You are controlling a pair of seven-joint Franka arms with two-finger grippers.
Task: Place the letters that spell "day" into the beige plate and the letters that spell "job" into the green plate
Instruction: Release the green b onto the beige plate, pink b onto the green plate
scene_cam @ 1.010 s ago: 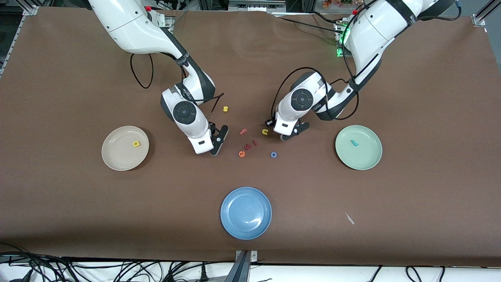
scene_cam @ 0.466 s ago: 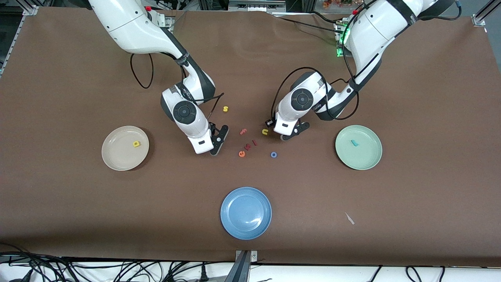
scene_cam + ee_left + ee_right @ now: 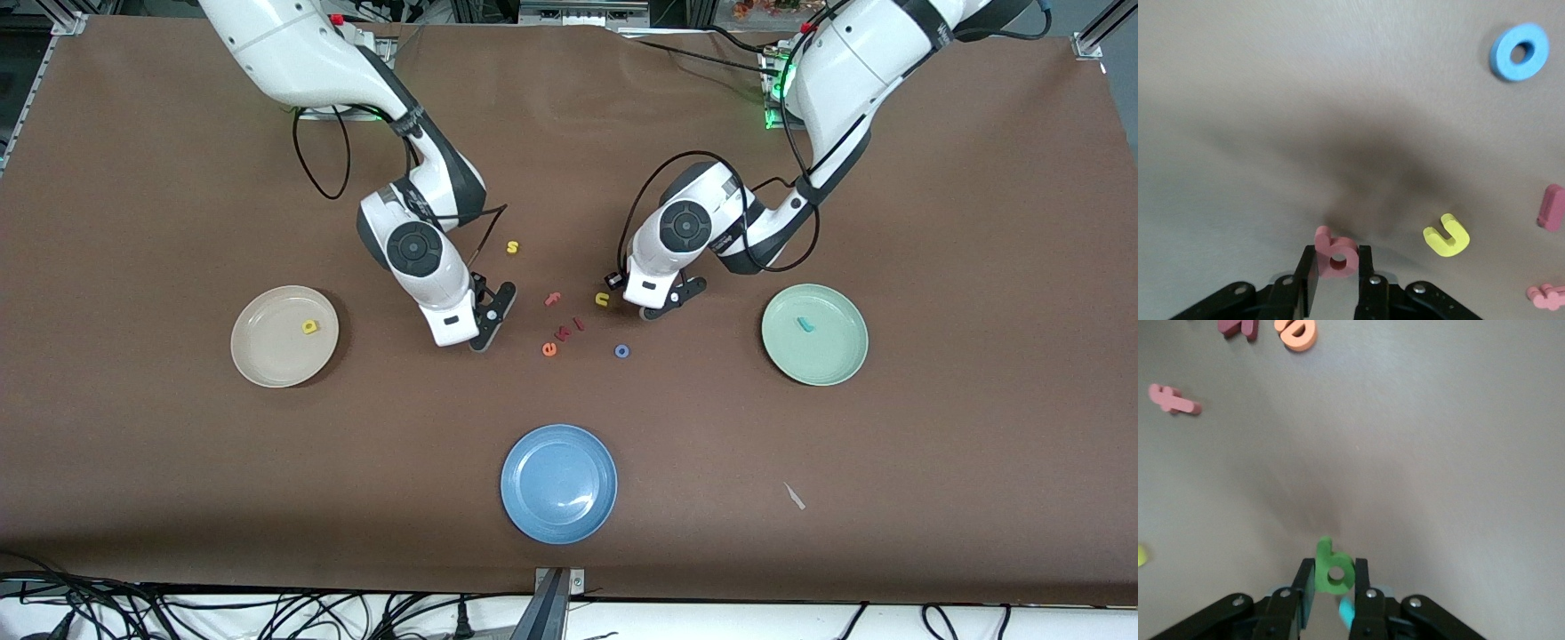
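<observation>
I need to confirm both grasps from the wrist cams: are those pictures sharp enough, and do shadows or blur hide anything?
Left wrist view: the pink letter between the left gripper fingers is sharp; a soft dark shadow lies on the cloth above it. Right wrist view: the green letter in the right gripper is sharp, shadow faint. Front view: even light, both grasps hidden by the wrists.
</observation>
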